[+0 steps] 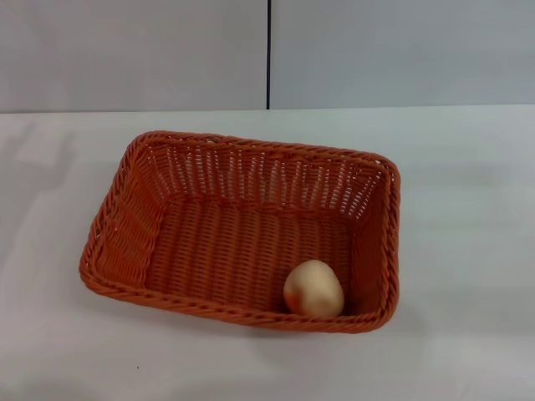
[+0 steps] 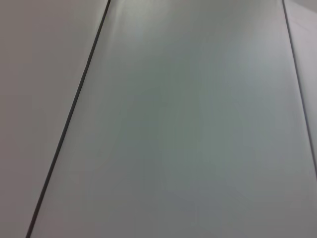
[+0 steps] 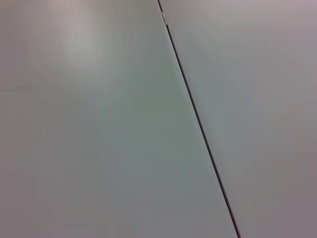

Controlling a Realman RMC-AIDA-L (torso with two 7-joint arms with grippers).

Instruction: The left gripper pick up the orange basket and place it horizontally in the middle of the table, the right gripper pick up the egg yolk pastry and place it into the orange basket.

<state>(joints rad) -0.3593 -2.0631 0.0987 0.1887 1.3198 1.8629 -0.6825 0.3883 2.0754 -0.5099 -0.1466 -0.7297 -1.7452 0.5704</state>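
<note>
- The orange basket [image 1: 209,242] sits lengthwise across the middle of the white counter [image 1: 468,251], rim up.
- The egg yolk pastry [image 1: 313,288] rests inside it, in the near right corner, against the woven wall.
- Neither hand appears; both wrist views show only grey wall panels [image 2: 188,124], so their grip cannot be told.

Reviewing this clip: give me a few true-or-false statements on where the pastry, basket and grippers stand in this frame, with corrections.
1. The egg yolk pastry lies inside the orange basket. True.
2. The pastry sits at the basket's far left corner. False: it is near the front right corner, close to the front rim.
3. The basket rests on the white table. True.
4. A gripper is holding the basket's rim. False: no gripper shows in any view; both wrist views show only grey wall panels.
5. The basket is tipped upside down. False: it sits open side up.
</note>
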